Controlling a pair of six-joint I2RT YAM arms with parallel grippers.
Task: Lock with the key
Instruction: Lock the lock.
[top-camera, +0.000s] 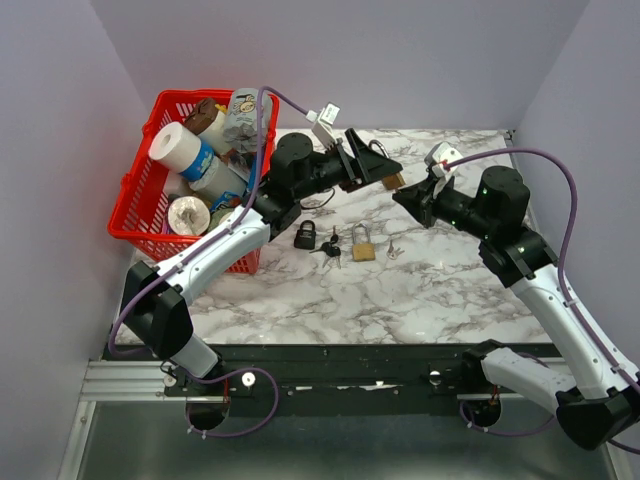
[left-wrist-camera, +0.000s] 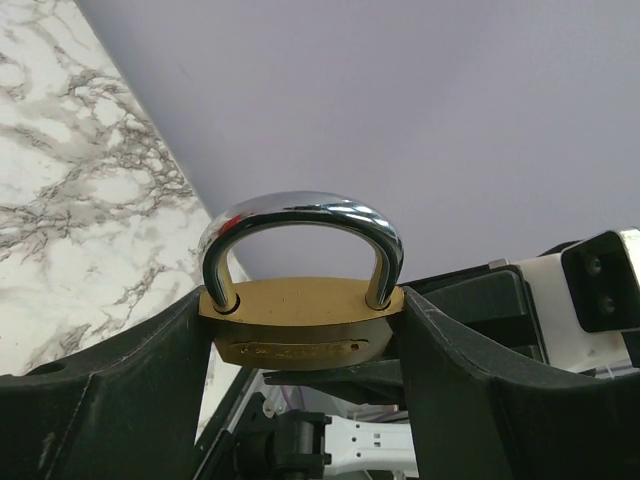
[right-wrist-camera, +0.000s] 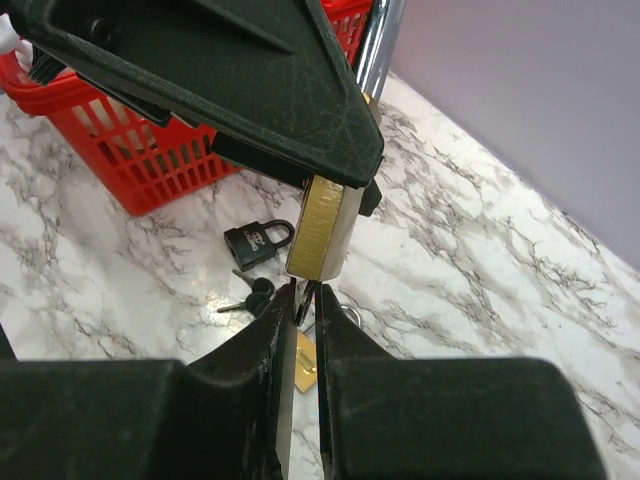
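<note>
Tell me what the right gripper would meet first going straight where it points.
Probably the bottom of the brass padlock held in the left gripper, just ahead; the gap is unclear.

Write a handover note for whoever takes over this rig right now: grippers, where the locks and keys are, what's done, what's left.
Left gripper: shut on brass padlock, held in the air, shackle legs down in the body.
Right gripper: fingers nearly together just under that padlock's base; can't tell if a key is pinched.
On table: black padlock, second brass padlock, loose keys.
Done: padlock lifted.
Left: key turn, unconfirmed.
</note>
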